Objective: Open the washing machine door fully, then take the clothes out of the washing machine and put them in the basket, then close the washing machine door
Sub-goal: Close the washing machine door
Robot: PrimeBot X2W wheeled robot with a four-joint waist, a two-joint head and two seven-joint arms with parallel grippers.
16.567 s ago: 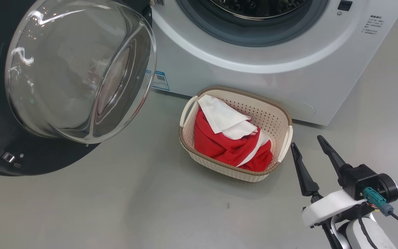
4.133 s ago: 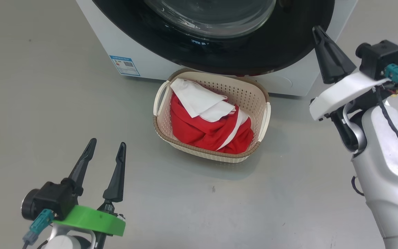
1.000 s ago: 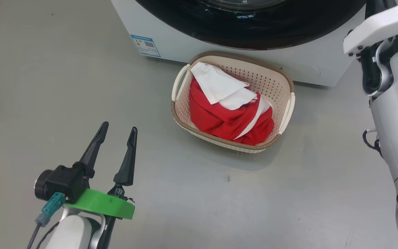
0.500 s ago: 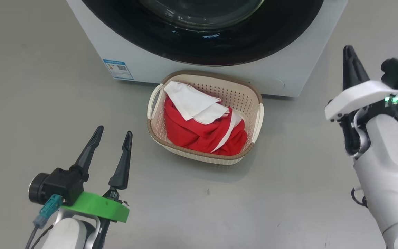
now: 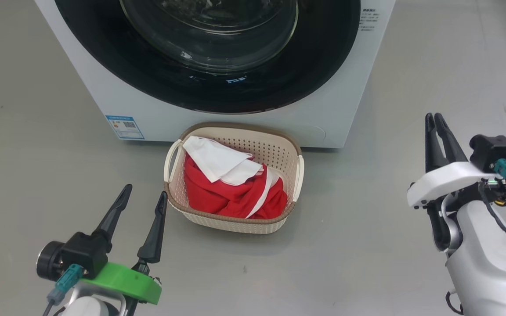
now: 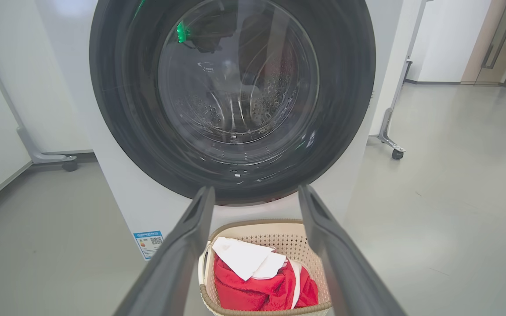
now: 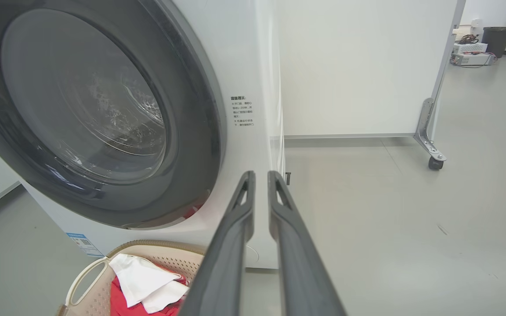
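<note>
Clothes (image 5: 218,199) lie heaped in the basket (image 5: 231,225) (washing machine door (image 5: 209,39) closed).

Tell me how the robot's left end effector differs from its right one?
The left end effector has its two fingers spread wide; the right end effector has them almost touching. The left sits on a green mount, the right on a white mount. Both have long dark fingers, hold nothing, and point toward the washing machine.
</note>
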